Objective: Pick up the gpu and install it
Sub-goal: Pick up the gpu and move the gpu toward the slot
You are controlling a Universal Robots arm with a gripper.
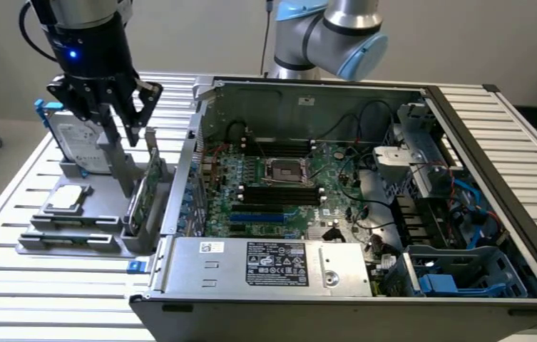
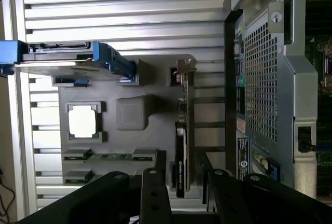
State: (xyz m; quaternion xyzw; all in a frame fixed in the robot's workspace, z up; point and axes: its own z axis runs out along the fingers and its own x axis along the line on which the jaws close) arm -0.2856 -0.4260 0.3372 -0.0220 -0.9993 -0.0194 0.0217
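A slatted metal tabletop carries a grey holder tray beside the open computer case. The gpu stands on edge at the tray's case-side edge, upright and easy to pinch. The gripper hovers above it in line with the card, fingers parted and empty.

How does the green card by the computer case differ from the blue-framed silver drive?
The gpu is a thin green board; the hard drive is thicker, silver, blue-framed. The gpu stands beside the case; the hard drive stands farther off. Both stand on edge in the grey holder.
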